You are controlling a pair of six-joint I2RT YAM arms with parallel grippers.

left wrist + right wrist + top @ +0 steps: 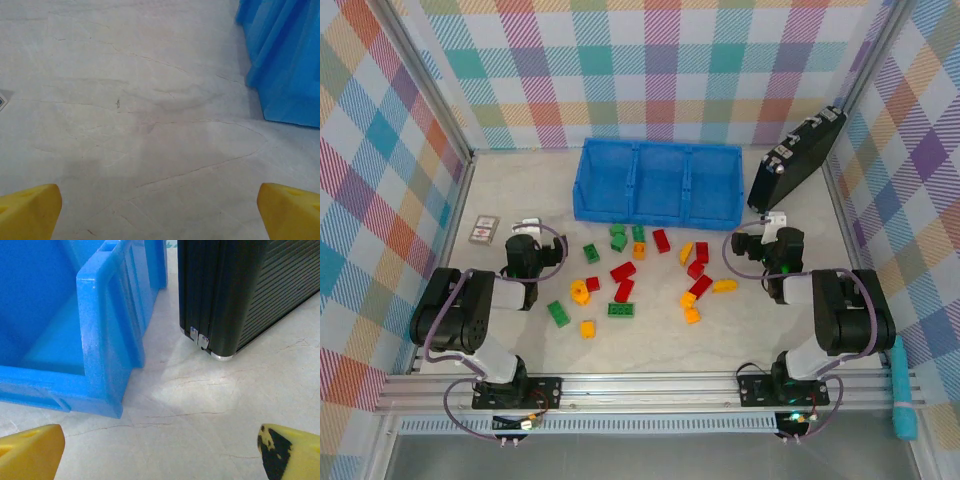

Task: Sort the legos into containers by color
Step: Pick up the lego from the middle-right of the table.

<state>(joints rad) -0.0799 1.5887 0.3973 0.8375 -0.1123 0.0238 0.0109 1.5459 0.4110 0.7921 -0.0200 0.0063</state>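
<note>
Several legos lie loose on the table's middle: red ones (623, 271), green ones (558, 314) and yellow-orange ones (581, 292). Behind them stands the long blue bin (660, 212), its three containers holding nothing that I can see. My left gripper (524, 238) hangs left of the bricks, open over bare table (160, 212), with the bin's corner (285, 60) to its upper right. My right gripper (770, 234) is right of the bricks, open over bare table (161, 452), facing the gap between the bin's right end (100, 330) and a black case.
The black case (798, 158) leans at the back right, close to the bin (240, 295). Small printed cards (484, 229) lie at the left, off to the side of my left gripper. Plaid walls close three sides. A teal tool (903, 400) lies beyond the right rail.
</note>
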